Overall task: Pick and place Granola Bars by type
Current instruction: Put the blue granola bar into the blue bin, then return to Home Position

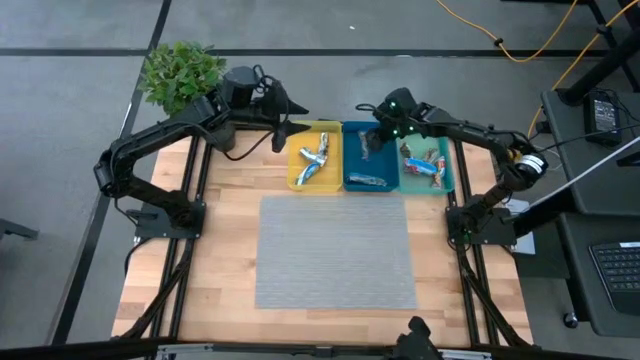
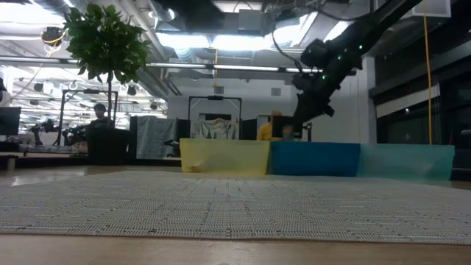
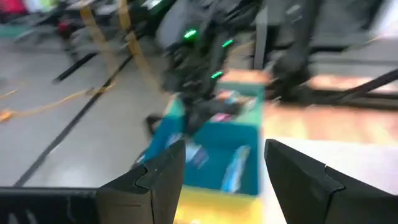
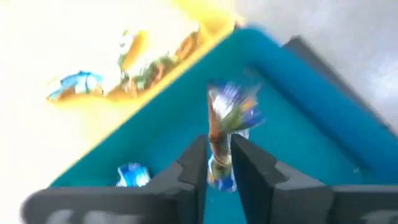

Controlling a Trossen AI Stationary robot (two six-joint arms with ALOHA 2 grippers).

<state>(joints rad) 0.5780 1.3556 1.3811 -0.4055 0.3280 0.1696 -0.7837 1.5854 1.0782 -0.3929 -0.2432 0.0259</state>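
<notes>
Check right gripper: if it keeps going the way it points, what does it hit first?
Probably the floor of the blue tray. The right gripper, shut on a granola bar, points down into that tray; another bar lies off to one side. Depth is unclear.

Even, diffuse light falls on the desk [image 1: 230, 240] in the high view, with only soft shadows beside the arms. The low view is backlit: bright ceiling strip lights [image 2: 199, 40] glare, but the plant [image 2: 107, 40] still shows green leaves, and the near mat [image 2: 221, 206] is in focus. The left wrist view is smeared with motion blur. In the right wrist view the yellow tray [image 4: 93, 68] is washed out nearly white, and the wrapper [image 4: 227, 118] is blurred.
</notes>
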